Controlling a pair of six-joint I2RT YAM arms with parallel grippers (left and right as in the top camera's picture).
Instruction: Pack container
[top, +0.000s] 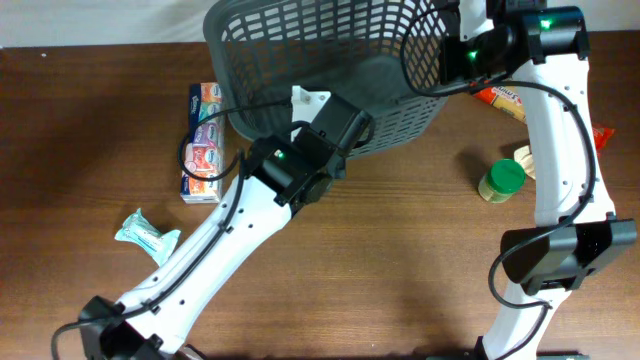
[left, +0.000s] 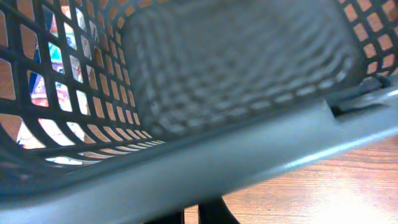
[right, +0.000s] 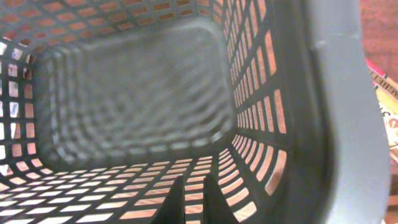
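One container (top: 300, 40), far side of table (top: 400, 260), tipped, nothing inside. Judged light and stiff, with slightly flexy slotted walls; the thick rim is the best hold. Left gripper (left: 208, 210) pinches its near rim, right gripper (right: 193, 199) pinches its right wall. Left of container: one snack multipack (top: 205, 140). Right-front: one green-lidded jar (top: 502, 180). Right, just beside: one orange packet (top: 503, 98). Left-front, well apart: one teal wrapper (top: 145, 235).

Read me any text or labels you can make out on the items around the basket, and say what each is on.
No text can be read in full in any view.
On the multipack: coloured labels, too small to read.
On the orange packet: dark red print on a cream band, only partly legible.
On the teal packet: nothing legible.
On the jar: no label shows.
On the basket: no markings seen.
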